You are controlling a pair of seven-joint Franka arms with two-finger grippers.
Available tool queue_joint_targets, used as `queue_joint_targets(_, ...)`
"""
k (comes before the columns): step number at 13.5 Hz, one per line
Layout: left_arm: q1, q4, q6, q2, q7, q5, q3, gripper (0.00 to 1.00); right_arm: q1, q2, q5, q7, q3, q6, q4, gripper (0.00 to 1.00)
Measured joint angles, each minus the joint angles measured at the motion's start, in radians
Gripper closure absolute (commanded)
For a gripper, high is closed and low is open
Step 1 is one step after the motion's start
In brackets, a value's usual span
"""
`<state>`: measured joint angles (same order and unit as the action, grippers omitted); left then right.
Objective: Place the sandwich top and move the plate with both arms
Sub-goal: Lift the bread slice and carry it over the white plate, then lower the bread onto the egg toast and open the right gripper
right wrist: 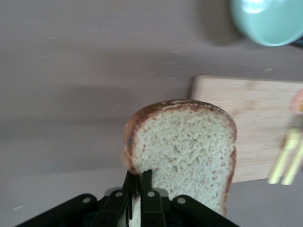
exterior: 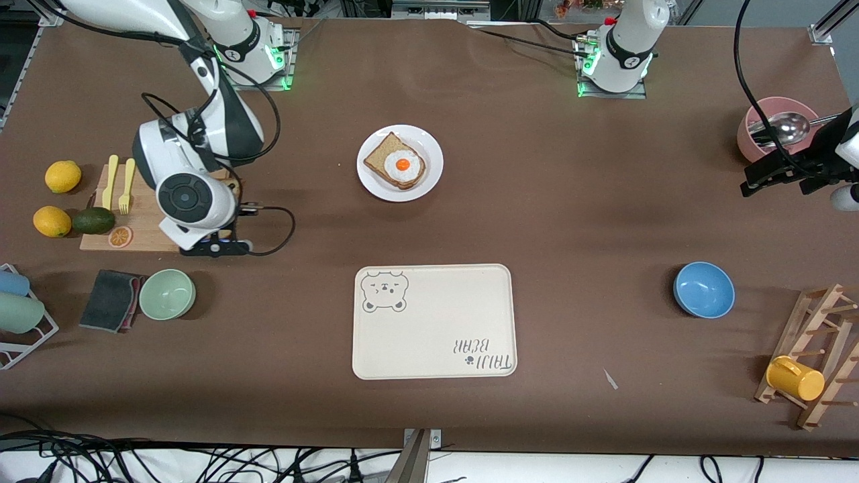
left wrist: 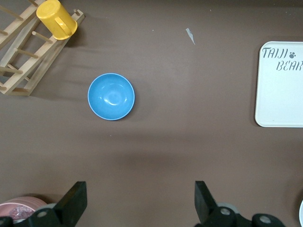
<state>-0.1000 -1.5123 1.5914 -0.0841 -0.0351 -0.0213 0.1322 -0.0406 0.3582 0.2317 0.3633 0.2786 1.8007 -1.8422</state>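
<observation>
Smooth cream rectangular tray; right gripper pinches porous sandwich top.

Matt brown cloth on table, glossy plate, rough porous sandwich top, wood board.

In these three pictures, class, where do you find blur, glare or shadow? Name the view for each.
Right wrist view: the sandwich top in the shut right gripper is fairly sharp, the green bowl soft. Left wrist view: a glossy highlight in the blue bowl. Front view: soft shadow beside the plate.
</observation>
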Motion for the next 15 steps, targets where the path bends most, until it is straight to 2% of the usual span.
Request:
queue_joint_targets(3,0.000,0.000,-0.001,0.000,0.000,0.000,0.000,0.00,-0.022,0.000,-0.064,0.125,0.077,-0.002,0.020,1.00)
queue_joint_targets(5,0.000,0.000,-0.001,0.000,0.000,0.000,0.000,0.00,-0.097,0.000,-0.071,0.253,0.103,-0.002,0.032,1.00)
queue_joint_targets(10,0.001,0.000,-0.001,0.000,0.000,0.000,0.001,0.00,-0.355,0.027,-0.079,0.577,0.114,0.050,0.059,1.00)
queue_joint_targets(15,0.002,0.000,-0.002,0.000,0.000,0.000,0.001,0.00,-0.506,0.183,-0.075,0.797,0.112,0.178,0.159,1.00)
